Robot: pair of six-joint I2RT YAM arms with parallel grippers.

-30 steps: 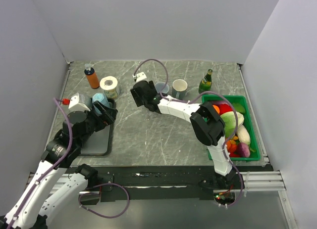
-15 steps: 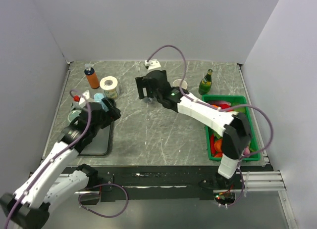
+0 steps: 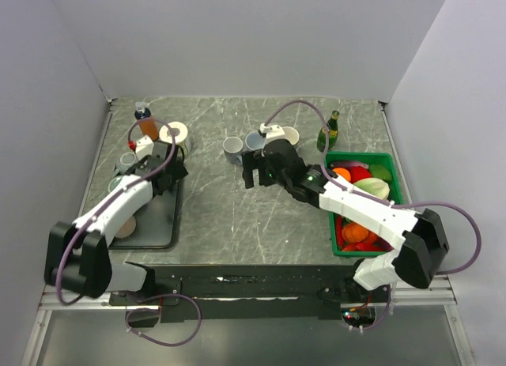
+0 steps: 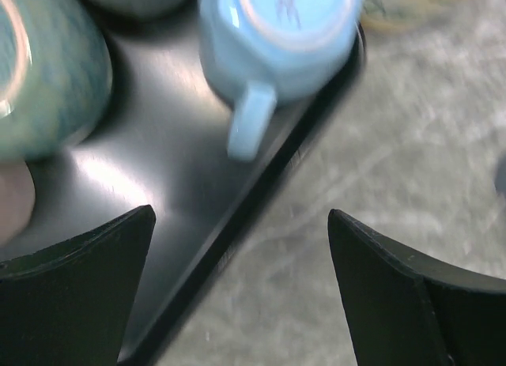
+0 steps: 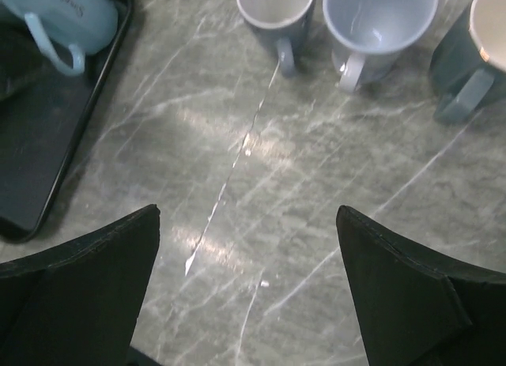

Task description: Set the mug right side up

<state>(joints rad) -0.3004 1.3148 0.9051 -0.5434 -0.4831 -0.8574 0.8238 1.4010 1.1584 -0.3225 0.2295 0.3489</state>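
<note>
- Your right claw point(image 5: 249, 209) has let go. A second ago it reached over the far middle of the table point(image 3: 237, 216). Now it has drawn back toward 6 o'clock and hangs spread wide, with nothing between its jaws.
- Where it was, a grey mug point(image 3: 233, 149) now stands mouth up. It is at 9 o'clock of a pale blue mug point(image 5: 379, 22) and a dark teal mug point(image 5: 474, 42), both also upright. Treat that one as done.
- Your left arm has stretched out along the black tray point(image 4: 158, 192). The left claw point(image 4: 241, 212) has edged toward 12 o'clock over the tray's 1 o'clock corner. It is also spread wide and holding nothing.
- The one left to turn is the light blue mug point(image 4: 277, 34). It stands base up on the tray against the right rim. In the wrist view its handle points to about 6 o'clock, toward your left claw.
- It sits at 12 o'clock of the open jaws and is not yet between them, so no grasp has begun.
- My judgement is that the work now passes to your left side. Ease forward, close on the body or handle, and lift clear of the rim before rolling it over.
- A teal-green cup point(image 4: 47, 73) lies close at the mug's 9 o'clock, so a wide approach could nudge it.
</note>
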